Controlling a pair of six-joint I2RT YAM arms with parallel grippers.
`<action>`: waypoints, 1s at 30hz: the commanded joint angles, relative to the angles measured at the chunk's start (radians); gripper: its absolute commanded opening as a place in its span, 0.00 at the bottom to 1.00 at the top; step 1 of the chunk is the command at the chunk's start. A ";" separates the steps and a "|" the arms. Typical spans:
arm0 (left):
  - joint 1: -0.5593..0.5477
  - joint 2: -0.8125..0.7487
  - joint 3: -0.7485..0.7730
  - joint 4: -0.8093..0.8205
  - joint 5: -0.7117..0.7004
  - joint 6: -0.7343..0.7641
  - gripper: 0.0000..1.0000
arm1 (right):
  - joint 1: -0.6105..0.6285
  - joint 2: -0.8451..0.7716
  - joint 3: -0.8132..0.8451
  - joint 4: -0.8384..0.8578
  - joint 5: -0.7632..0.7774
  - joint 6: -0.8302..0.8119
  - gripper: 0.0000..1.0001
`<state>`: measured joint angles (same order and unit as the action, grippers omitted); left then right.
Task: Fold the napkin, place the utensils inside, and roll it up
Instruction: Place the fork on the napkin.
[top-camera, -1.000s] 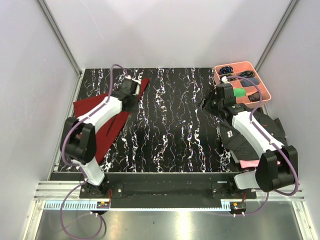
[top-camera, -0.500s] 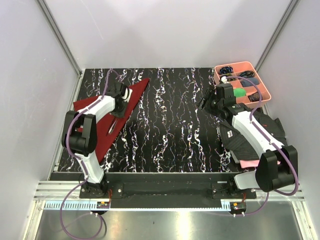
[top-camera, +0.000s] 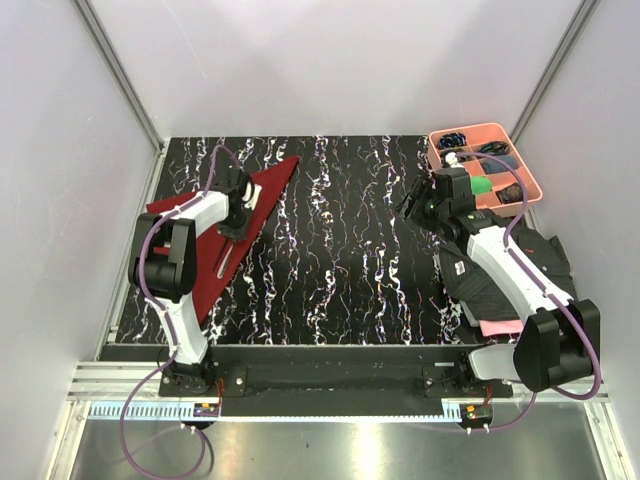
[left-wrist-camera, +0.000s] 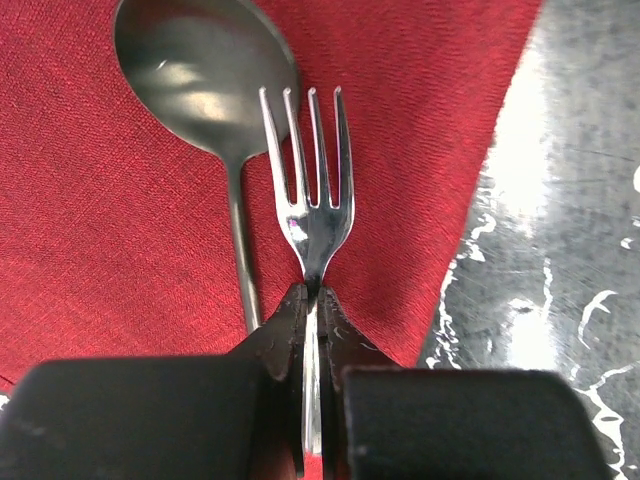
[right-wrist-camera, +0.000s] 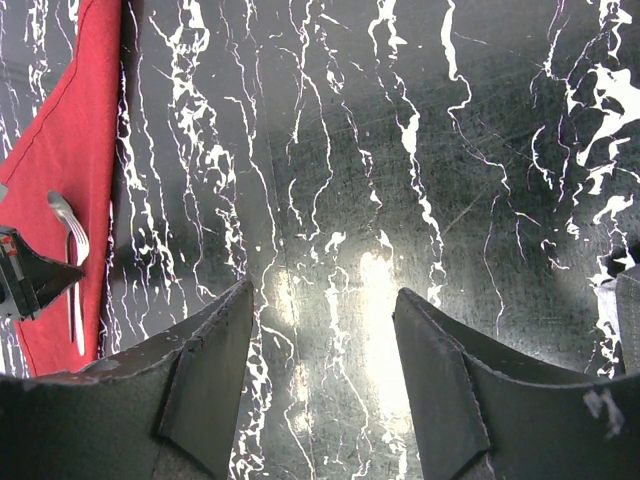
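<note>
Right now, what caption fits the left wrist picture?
Left gripper pinches the fork beside the spoon on the red napkin.

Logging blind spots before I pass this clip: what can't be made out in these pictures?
- Left wrist: the handle of the fork is hidden inside the left gripper; the handle end of the spoon passes behind it.
- Top external: the contents of the pink tray are too small to name.
- Top external: the pink cloth is mostly covered by the dark shirt and the right arm.
</note>
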<state>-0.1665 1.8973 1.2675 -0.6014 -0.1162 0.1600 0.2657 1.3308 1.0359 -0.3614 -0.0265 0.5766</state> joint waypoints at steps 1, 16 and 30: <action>0.018 0.032 0.038 0.020 -0.022 -0.022 0.00 | -0.005 -0.022 -0.004 0.033 0.007 -0.001 0.68; 0.004 -0.078 0.110 -0.078 -0.066 -0.131 0.65 | 0.027 0.346 0.163 0.191 -0.334 0.031 0.68; -0.005 -0.395 -0.029 -0.043 -0.142 -0.306 0.99 | 0.256 1.009 0.844 0.228 -0.449 0.235 0.62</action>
<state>-0.1703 1.5852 1.2797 -0.6987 -0.2512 -0.1032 0.4808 2.1971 1.7222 -0.1593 -0.4210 0.7155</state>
